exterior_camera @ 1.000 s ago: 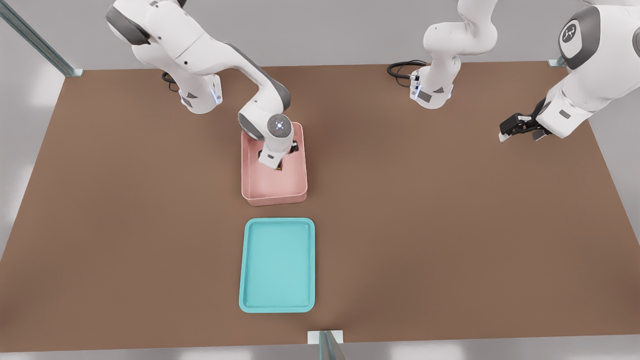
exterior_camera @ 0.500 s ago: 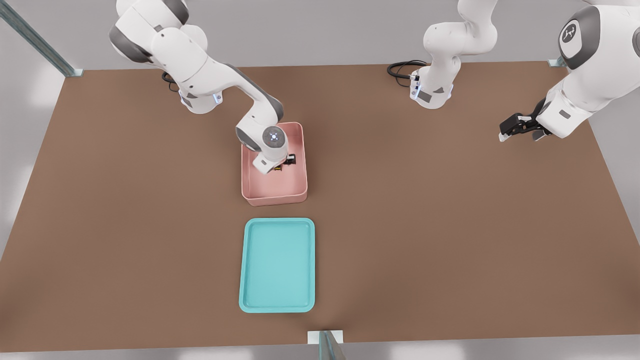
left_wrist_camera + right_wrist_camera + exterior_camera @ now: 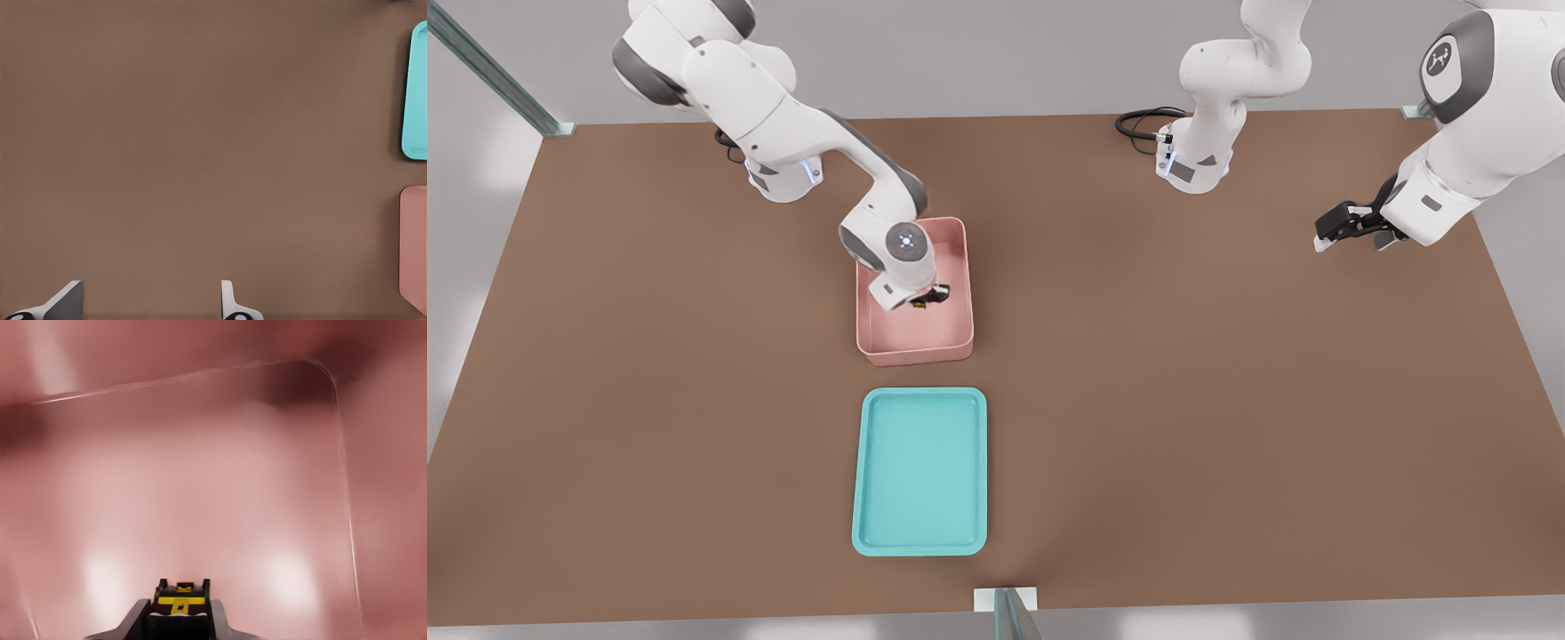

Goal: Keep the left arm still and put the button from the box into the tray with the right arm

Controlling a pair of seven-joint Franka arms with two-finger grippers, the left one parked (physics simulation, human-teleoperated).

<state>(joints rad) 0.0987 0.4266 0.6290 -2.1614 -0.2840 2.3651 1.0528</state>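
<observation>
The pink box (image 3: 914, 342) stands mid-table, and its inside (image 3: 200, 487) fills the right wrist view. My gripper (image 3: 925, 300) reaches down inside the box from the right arm (image 3: 800, 124), which has the lit wrist disc. Its fingers (image 3: 137, 621) are shut on the button (image 3: 180, 603), a small black block with a yellow cap. In the front view the button (image 3: 917, 305) shows as a yellow speck under the gripper. The turquoise tray (image 3: 920, 544) lies nearer the front edge, below the box in the front view.
The brown table (image 3: 1227, 400) stretches wide on both sides of the box and tray. The arm bases (image 3: 1192, 160) stand at the back edge. A metal post (image 3: 1009, 613) rises at the front edge, just past the tray. Edges of the tray (image 3: 417, 93) and box (image 3: 413, 247) show in the left wrist view.
The right arm's wrist has sunk lower into the box and shifted slightly toward the front view's left. The gripper stays over the button. Box and tray have not moved.
</observation>
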